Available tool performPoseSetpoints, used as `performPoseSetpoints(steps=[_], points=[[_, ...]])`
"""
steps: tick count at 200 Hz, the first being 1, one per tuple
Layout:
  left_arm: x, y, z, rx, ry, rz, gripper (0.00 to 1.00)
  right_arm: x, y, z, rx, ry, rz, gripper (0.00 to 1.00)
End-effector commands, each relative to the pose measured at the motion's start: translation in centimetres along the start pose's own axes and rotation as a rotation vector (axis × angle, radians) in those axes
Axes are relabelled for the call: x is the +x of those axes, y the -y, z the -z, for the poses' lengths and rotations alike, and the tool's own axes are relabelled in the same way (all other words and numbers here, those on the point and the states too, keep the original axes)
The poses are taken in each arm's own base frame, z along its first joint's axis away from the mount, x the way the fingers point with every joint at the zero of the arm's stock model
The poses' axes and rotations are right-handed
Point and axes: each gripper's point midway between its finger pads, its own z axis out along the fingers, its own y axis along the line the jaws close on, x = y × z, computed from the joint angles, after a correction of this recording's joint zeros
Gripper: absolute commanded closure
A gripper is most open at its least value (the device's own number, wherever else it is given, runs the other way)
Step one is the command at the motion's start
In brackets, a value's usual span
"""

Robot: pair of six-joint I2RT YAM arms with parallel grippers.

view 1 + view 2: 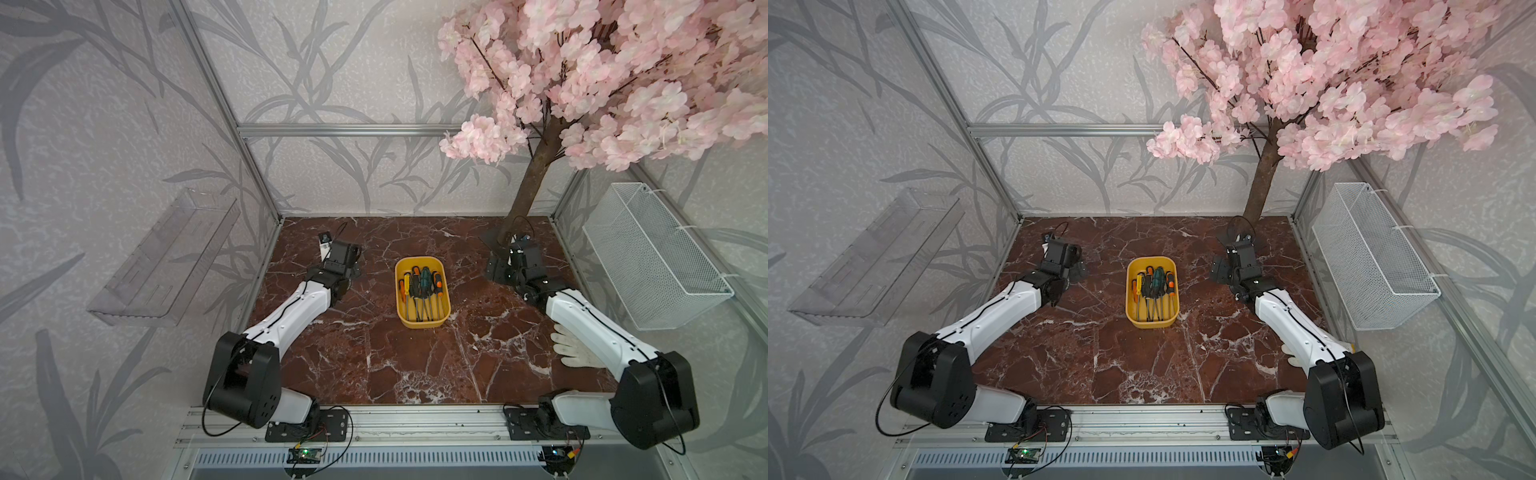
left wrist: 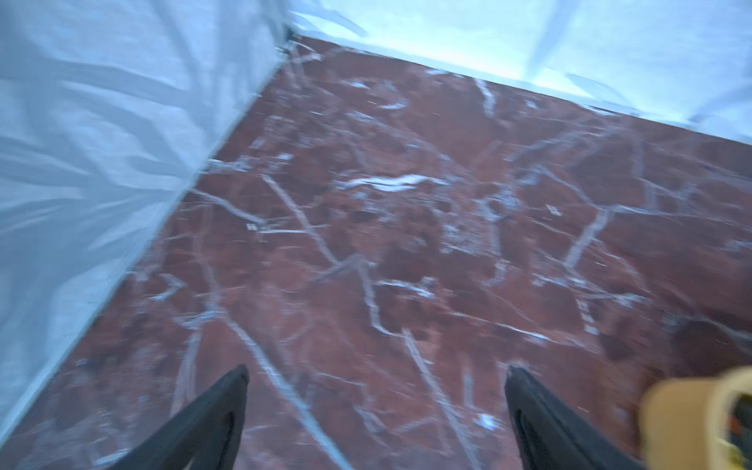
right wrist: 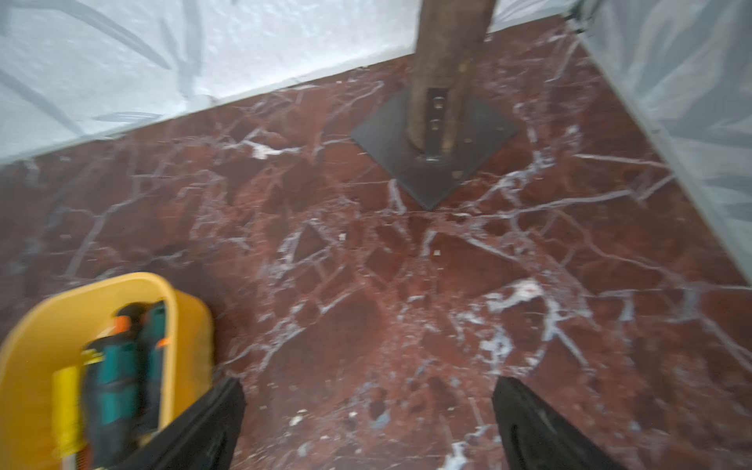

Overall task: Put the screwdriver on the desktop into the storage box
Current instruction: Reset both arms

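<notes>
at mid worktop (image 1: 374, 365), inside the yellow storage box (image 1: 422, 324) — screwdrivers (image 1: 422, 284) side by side, none seen loose. left tool (image 2: 377, 370) and right tool (image 3: 368, 380) spread, empty, flanking it — best withdrawn high, without nudging the box.

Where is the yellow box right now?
In both top views the box sits in the middle of the desktop, between the left arm and the right arm, with screwdrivers lying inside it.
</notes>
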Motion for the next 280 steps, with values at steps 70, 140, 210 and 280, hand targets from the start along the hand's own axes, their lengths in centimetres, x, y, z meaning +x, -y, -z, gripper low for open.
performPoseSetpoints(steps=[70,140,210,280], points=[[2.0,-9.4,-2.3,-0.215,0.33,0.069,0.0,0.8,10.7,-1.0,0.407,0.381,0.102,0.01],[1.4,-7.6,-2.5,-0.094,0.494,0.091,0.0,1.8,7.6,-3.7,0.142,0.477,0.098,0.01],[1.5,-5.1,-3.3,0.046,0.479,0.004,0.0,2.9,6.7,-5.0,0.101,0.442,0.138,0.01],[2.2,-4.9,-2.7,0.102,0.521,-0.004,0.0,2.7,6.6,-5.4,0.098,0.43,0.14,0.01]])
